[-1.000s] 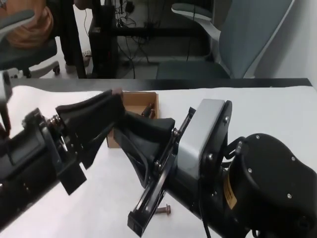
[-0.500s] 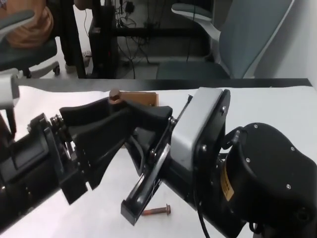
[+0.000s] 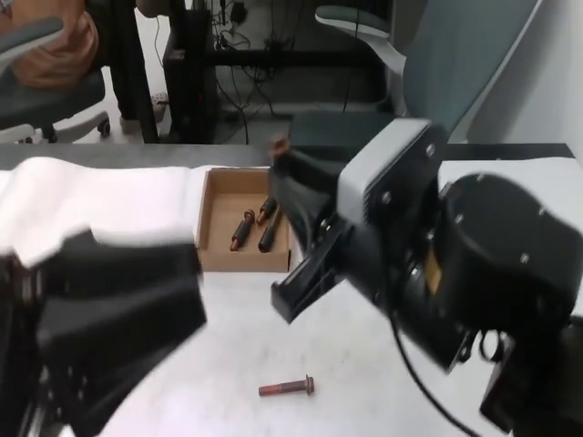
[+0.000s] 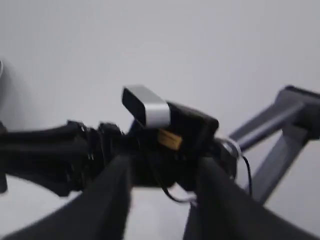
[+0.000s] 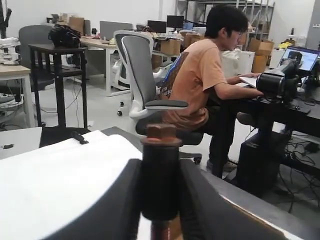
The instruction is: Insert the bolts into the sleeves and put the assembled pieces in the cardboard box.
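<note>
right gripper (image 5: 160, 172): clenched on assembled piece (image 5: 160, 150);
left gripper (image 4: 164, 167): released, empty;
cardboard box (image 3: 211, 196): just beside right gripper;
bolt (image 3: 287, 388): apart from both grippers

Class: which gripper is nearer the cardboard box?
Right. The right gripper, shut on a bolt, hangs above the far right corner of the cardboard box; the left gripper is off its near left.

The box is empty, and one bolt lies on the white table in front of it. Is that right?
Not quite. The box is not empty: the high view shows pieces lying in it. One bolt does lie on the white table in front of it.
</note>
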Robot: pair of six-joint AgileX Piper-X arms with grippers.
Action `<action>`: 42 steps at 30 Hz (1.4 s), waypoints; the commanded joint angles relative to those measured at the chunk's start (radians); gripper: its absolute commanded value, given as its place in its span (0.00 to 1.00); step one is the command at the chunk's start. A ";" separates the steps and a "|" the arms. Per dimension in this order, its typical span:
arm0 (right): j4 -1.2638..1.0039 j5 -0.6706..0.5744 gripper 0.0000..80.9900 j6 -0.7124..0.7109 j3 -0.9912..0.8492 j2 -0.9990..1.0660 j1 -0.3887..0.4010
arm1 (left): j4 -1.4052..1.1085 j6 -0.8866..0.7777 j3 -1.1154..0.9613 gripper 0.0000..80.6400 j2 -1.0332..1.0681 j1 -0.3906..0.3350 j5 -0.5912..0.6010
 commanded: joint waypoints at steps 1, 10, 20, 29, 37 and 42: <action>0.116 -0.089 0.01 -0.002 -0.051 -0.026 -0.032 | 0.025 0.058 -0.002 0.03 -0.017 0.026 0.177; 0.705 -0.088 0.01 -0.095 -0.407 0.011 -0.096 | 0.052 0.081 -0.003 0.02 -0.015 0.068 0.553; 1.151 -0.088 0.01 -0.074 -0.886 0.240 -0.217 | 0.186 0.266 0.000 0.02 -0.015 0.079 0.514; 1.246 -0.147 0.01 -0.087 -1.037 0.366 -0.224 | 0.839 0.903 -0.019 0.02 -0.015 0.117 0.078; 1.262 -0.134 0.01 -0.021 -1.053 0.443 -0.224 | 1.347 1.212 -0.190 0.02 0.083 0.024 -0.339; 1.313 -0.134 0.01 -0.003 -1.132 0.544 -0.232 | 1.408 1.234 -0.273 0.02 0.204 -0.023 -0.355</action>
